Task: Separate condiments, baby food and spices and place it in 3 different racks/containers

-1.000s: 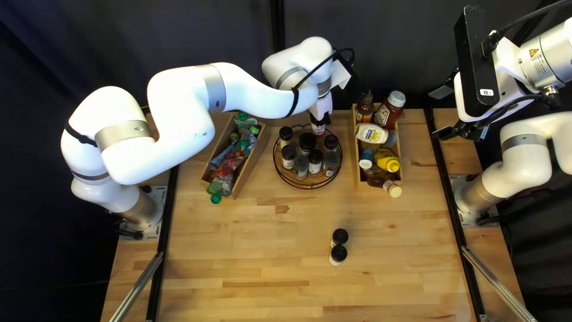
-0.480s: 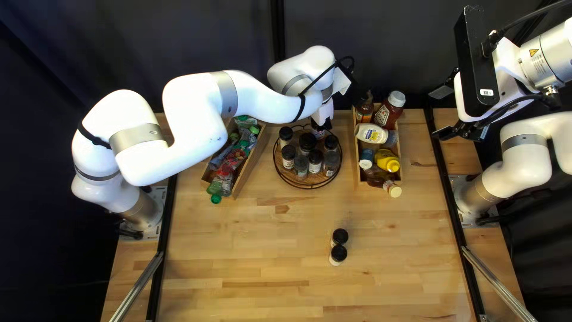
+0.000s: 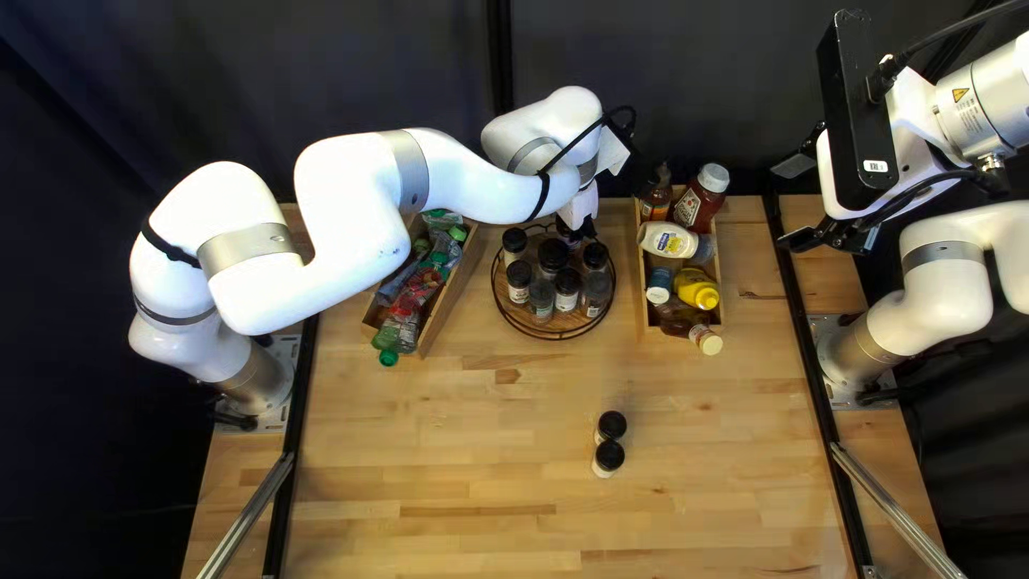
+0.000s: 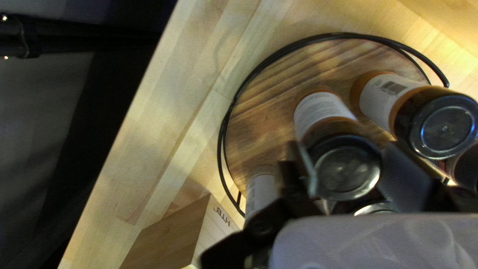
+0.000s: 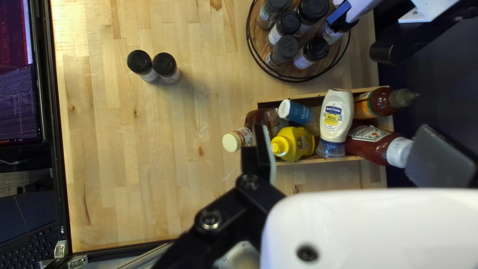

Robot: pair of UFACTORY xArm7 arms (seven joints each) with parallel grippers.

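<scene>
At the far edge of the round rack [image 3: 549,337], the left gripper [image 4: 343,149] is opening around a spice jar [image 4: 347,167], its 2 fingers on opposite sides of the black lid. That high hold probably suits the crowding, since the neighbouring jars [image 3: 542,292] leave little room lower down. The jar looks upright, within the rack's wire rim; whether its base bears on the wood I cannot tell. Letting go has begun, and opening too wide could knock a neighbour. The 3 groups look sorted by kind: spices on the round rack, baby food pouches [image 3: 429,277] in the slanted wooden box [image 3: 450,292], condiments in the straight wooden box [image 3: 640,300], where the mayonnaise bottle [image 5: 337,117] lies across, likely to fit the tight space. 2 spice jars [image 3: 610,440] stand side by side on the open table [image 3: 429,429], presumably the last to be racked. The right gripper [image 3: 795,204], fingers spread with nothing between them, is held off at the side, probably to leave the left arm room.
</scene>
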